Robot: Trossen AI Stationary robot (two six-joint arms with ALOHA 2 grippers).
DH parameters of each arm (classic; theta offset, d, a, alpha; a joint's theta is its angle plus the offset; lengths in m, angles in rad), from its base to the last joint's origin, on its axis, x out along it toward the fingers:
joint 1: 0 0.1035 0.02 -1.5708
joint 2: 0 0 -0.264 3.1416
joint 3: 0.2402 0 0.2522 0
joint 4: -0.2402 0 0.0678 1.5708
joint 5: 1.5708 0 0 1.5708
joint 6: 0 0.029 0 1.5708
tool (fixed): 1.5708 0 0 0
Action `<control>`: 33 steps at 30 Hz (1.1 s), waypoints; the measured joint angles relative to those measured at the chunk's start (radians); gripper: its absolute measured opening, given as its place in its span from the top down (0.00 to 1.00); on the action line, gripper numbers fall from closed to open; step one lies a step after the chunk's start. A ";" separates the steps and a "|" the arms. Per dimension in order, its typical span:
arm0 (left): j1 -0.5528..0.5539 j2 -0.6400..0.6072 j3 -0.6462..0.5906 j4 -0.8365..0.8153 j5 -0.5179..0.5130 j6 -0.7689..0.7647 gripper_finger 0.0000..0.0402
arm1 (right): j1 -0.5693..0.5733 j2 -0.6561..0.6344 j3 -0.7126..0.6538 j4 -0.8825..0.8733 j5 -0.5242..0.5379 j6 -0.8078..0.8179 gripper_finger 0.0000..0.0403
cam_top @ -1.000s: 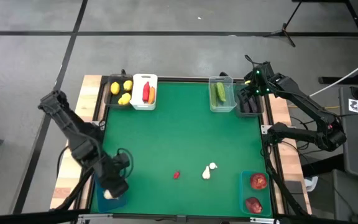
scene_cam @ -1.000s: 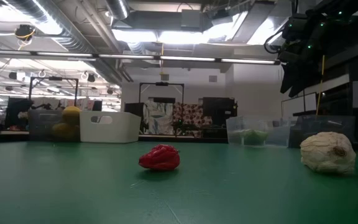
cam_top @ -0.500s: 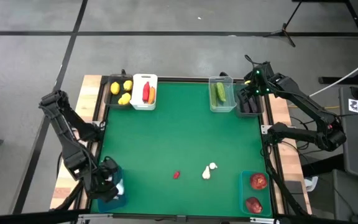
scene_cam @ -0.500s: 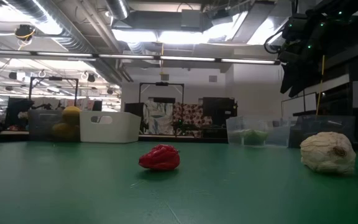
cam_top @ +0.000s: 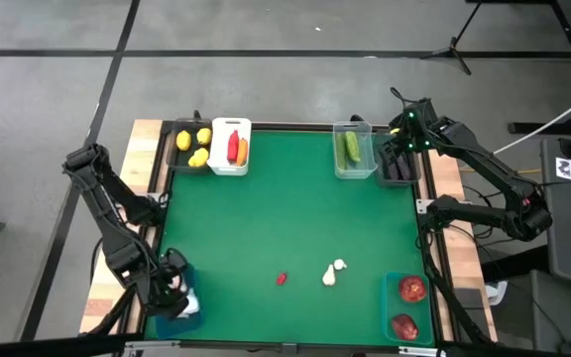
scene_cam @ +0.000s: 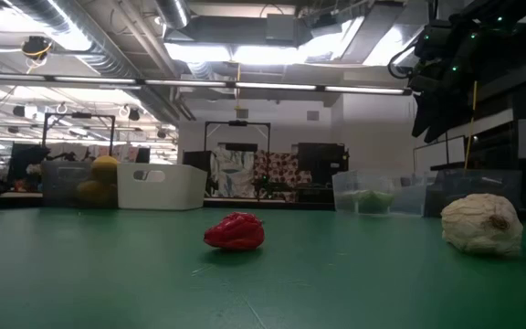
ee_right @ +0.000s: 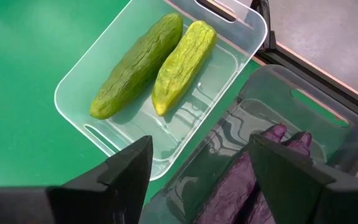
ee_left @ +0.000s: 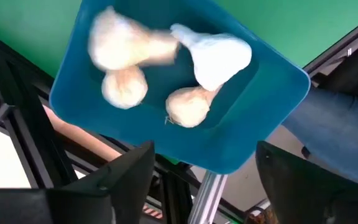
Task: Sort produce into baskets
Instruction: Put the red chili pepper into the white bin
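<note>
My left gripper (cam_top: 171, 286) (ee_left: 204, 171) hovers open over the teal basket (cam_top: 180, 307) (ee_left: 272, 93) at the table's near left corner. Nothing is between its fingers. Several white garlic bulbs (ee_left: 191, 106) lie in that basket, one of them blurred (ee_left: 126, 43). More garlic (cam_top: 333, 272) (scene_cam: 480, 222) and a red chili (cam_top: 282, 279) (scene_cam: 235, 231) lie on the green mat. My right gripper (cam_top: 402, 134) (ee_right: 201, 165) waits open above the dark basket (ee_right: 303, 118) of purple eggplants (ee_right: 272, 143) at the far right.
A clear basket (ee_right: 98, 134) with two green cucumbers (ee_right: 166, 62) stands beside the dark one. Far left stand a dark basket of lemons (cam_top: 194, 147) and a white basket (cam_top: 230, 165) with red and orange pieces. A teal basket (cam_top: 389, 307) with two red fruits (cam_top: 411, 289) sits near right.
My left gripper has swung toward the table's left edge, sunk a little and turned about, staying over the near-left teal basket. My right arm has kept still.
</note>
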 joint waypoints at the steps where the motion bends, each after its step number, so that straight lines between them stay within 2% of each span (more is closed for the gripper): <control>1: 0.001 0.000 0.000 0.001 -0.008 -0.004 0.31 | 0.000 0.000 0.000 0.000 0.000 0.000 0.34; 3: 0.009 0.000 0.000 0.014 -0.074 -0.004 0.29 | 0.000 0.000 0.000 0.000 0.000 0.000 0.34; 5: 0.021 0.000 0.000 0.052 -0.203 0.041 0.28 | 0.000 0.000 0.000 0.000 0.000 0.000 0.34; 11: 0.102 0.002 0.000 0.223 -0.744 0.386 0.28 | 0.000 0.000 0.000 0.000 0.000 0.000 0.34; 14: 0.163 0.045 0.000 0.321 -0.921 0.611 0.28 | 0.000 0.000 0.000 -0.001 0.000 0.000 0.34; 17: 0.241 0.122 0.000 0.428 -0.993 0.795 0.28 | 0.000 0.000 0.000 -0.003 0.000 0.000 0.34; 21: 0.333 0.262 0.000 0.606 -1.036 0.925 0.28 | 0.000 0.000 0.000 -0.004 0.000 0.000 0.34; 25: 0.381 0.400 0.000 0.756 -1.039 0.927 0.28 | 0.000 0.000 0.000 -0.004 0.000 0.001 0.34; 33: 0.356 0.610 0.010 0.989 -1.029 0.913 0.28 | 0.000 0.000 0.000 -0.004 0.000 0.004 0.34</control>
